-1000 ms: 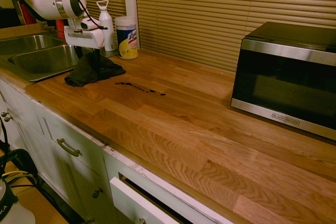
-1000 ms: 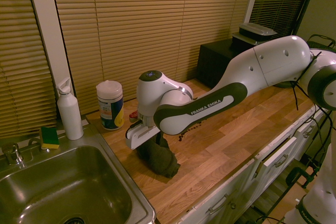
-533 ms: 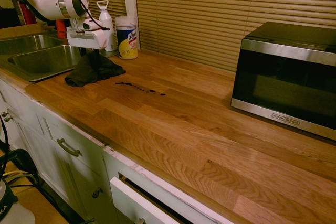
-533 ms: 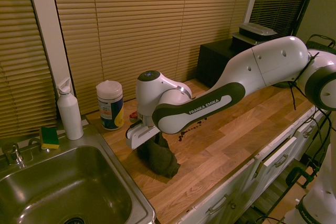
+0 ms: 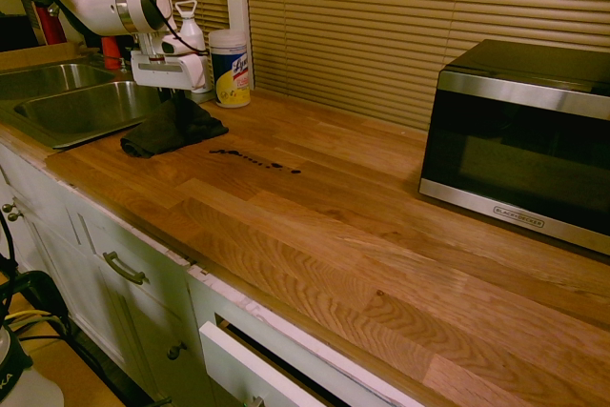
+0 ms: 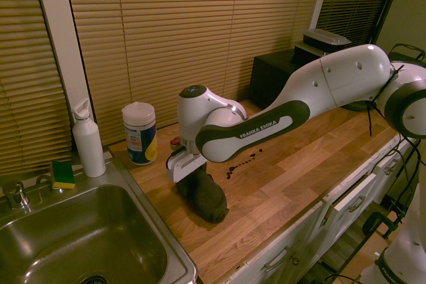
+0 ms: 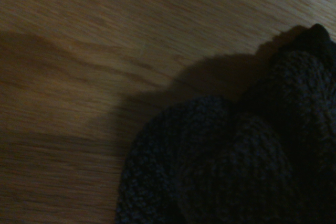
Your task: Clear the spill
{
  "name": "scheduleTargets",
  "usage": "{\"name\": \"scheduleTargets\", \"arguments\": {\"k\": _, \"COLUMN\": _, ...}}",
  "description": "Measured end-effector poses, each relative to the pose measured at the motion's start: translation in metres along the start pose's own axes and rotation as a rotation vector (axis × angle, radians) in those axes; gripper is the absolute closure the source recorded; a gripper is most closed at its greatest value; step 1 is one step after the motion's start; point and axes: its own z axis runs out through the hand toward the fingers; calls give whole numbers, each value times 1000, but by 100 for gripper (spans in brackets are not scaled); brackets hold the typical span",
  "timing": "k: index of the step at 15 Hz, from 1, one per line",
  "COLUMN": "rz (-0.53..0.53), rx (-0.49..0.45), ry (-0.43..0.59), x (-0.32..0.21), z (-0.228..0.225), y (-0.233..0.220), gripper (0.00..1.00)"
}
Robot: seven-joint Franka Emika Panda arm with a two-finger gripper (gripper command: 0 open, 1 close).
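Spill [image 5: 254,160] near cloth-side gripper [image 5: 177,97]

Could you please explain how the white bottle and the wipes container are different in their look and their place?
The bottle is plain white, while the wipes container carries a blue and yellow label. The bottle has a narrow neck with a loop on top; the container is a wide cylinder with a lid. The bottle stands at the sink's edge, the container on the wooden counter. Both stand upright.

Wooden countertop [image 5: 362,235], dark cloth [image 5: 172,131], spill [image 5: 255,160], microwave [image 5: 524,145]
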Motion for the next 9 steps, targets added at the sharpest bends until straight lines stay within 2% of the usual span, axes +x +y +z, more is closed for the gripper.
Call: {"name": "scheduleTargets", "arguments": {"k": 9, "rz": 41, "rx": -31, "ry": -15, "x": 58, "z": 8, "y": 58, "gripper": 100}}
